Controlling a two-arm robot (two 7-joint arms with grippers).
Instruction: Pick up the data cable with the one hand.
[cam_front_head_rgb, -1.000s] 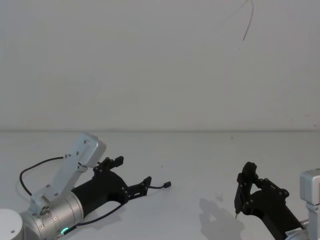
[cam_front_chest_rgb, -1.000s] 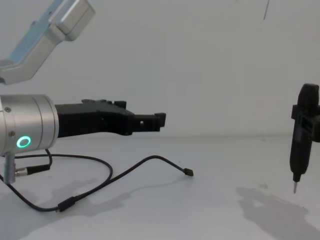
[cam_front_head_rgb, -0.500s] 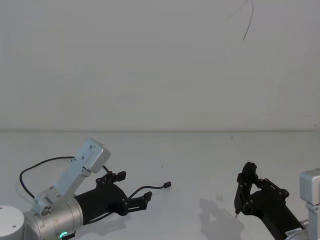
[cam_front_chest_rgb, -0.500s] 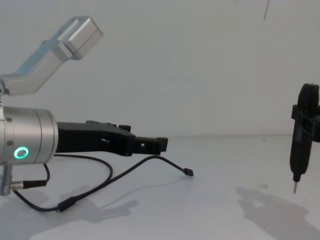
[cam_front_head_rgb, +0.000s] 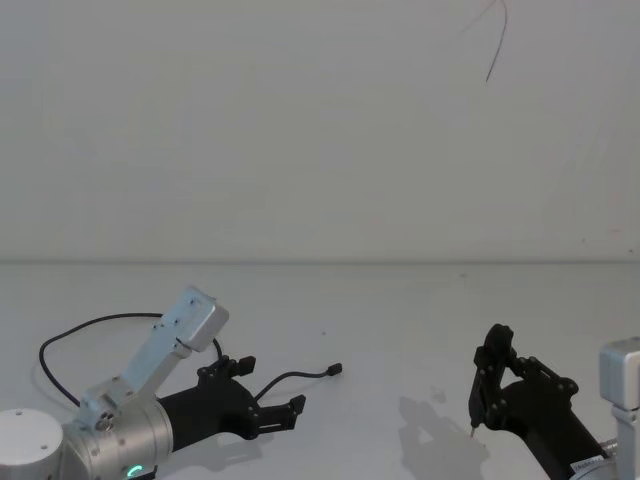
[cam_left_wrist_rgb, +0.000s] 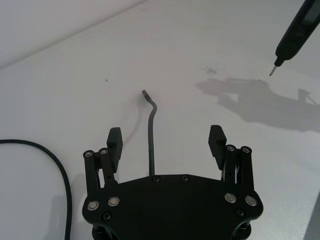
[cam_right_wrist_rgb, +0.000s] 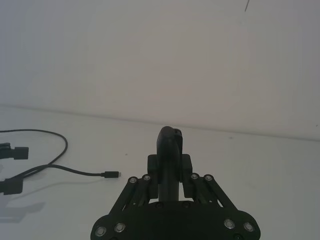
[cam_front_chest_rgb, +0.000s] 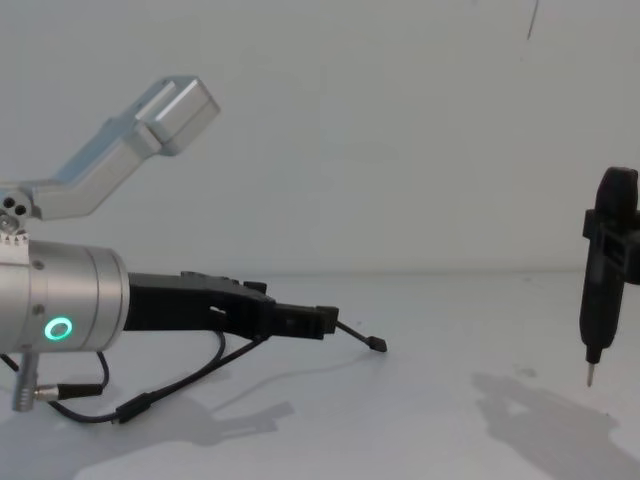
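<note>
The data cable (cam_front_head_rgb: 300, 374) lies on the white table, a thin black cord with its small plug (cam_front_head_rgb: 335, 370) pointing right. My left gripper (cam_front_head_rgb: 272, 388) hangs low over the table, open, jaws on either side of the cord. In the left wrist view the data cable (cam_left_wrist_rgb: 151, 145) runs between the open fingers (cam_left_wrist_rgb: 115, 142) of the left gripper (cam_left_wrist_rgb: 166, 140), touching neither. In the chest view the left gripper (cam_front_chest_rgb: 320, 322) sits just above the data cable (cam_front_chest_rgb: 180, 385). My right gripper (cam_front_head_rgb: 497, 380) is parked at the right, shut on a black pen-shaped tool (cam_front_chest_rgb: 605, 270).
The cord loops back to the far left (cam_front_head_rgb: 60, 335) behind my left arm. A short wire with a silver plug (cam_front_chest_rgb: 50, 390) hangs under the left wrist. The pen tool's metal tip (cam_front_chest_rgb: 590, 378) hovers above the white table (cam_front_head_rgb: 400, 300).
My left gripper has come down from well above the table to just over the cable and drawn back slightly, staying open. The right arm and cable have not moved.
</note>
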